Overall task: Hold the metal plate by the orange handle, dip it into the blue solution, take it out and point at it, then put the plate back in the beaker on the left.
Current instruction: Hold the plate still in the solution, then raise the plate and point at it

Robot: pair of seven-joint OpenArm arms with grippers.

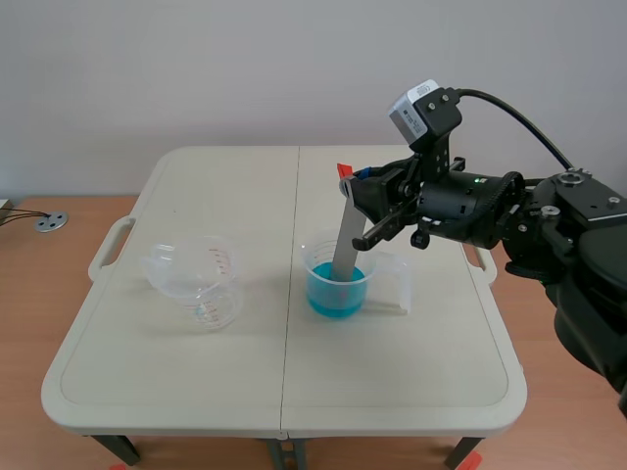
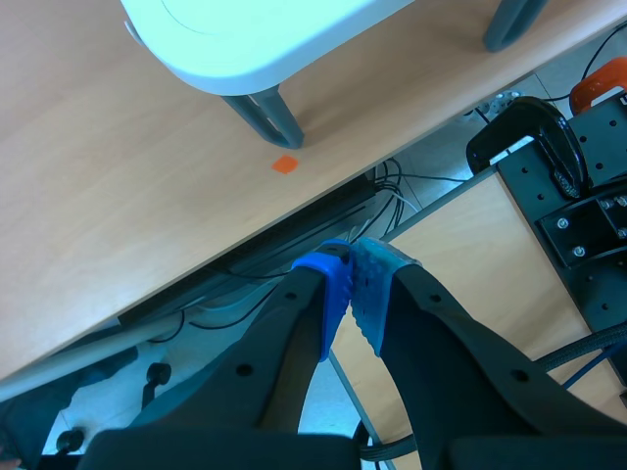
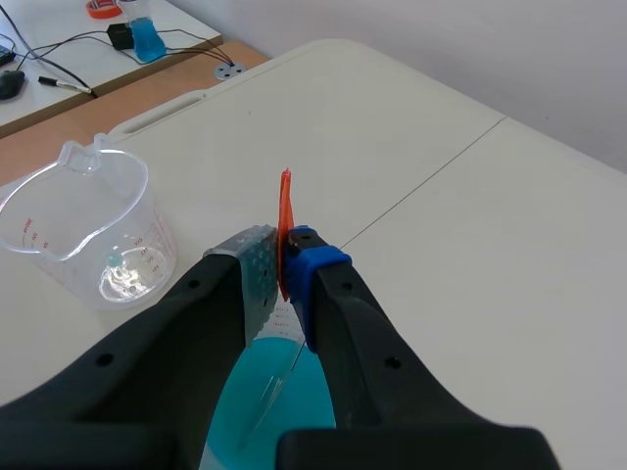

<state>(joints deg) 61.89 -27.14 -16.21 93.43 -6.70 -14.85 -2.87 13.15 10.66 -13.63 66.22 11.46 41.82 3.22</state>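
Below the desk's near corner, the left jaws hang closed on nothing. Their soft dotted pads (image 2: 331, 294), one blue and one grey-green, press together past the edge of the pale wooden tabletop (image 2: 118, 196), where a small orange tape square (image 2: 285, 164) lies.

On the smooth cream plastic folding desk (image 1: 392, 372), split by a seam down its middle, two clear plastic beakers stand side by side, well apart. The clear plastic beaker with red markings (image 1: 196, 284) on the left has a spout and holds no liquid that can be seen. The clear plastic beaker on the right (image 1: 338, 284), just past the seam, is about half full of bright blue solution (image 1: 329, 299).

The flat, narrow grey metal plate (image 1: 347, 235) leans in this right beaker with its lower end in the blue solution. It rises tilted above the rim to the thin orange handle (image 1: 344, 170) at its top.

The right jaws are clamped on that orange handle (image 3: 285, 211), one dotted pad (image 3: 257, 259) on each face of it, directly over the blue liquid (image 3: 265, 392). The black right arm (image 1: 470, 206) comes in above the desk's right side and carries a grey-white camera block (image 1: 423, 108) on top.

Beyond the desk, a round grey disc (image 1: 49, 222) lies on the wooden tabletop before a plain white wall (image 1: 245, 69).
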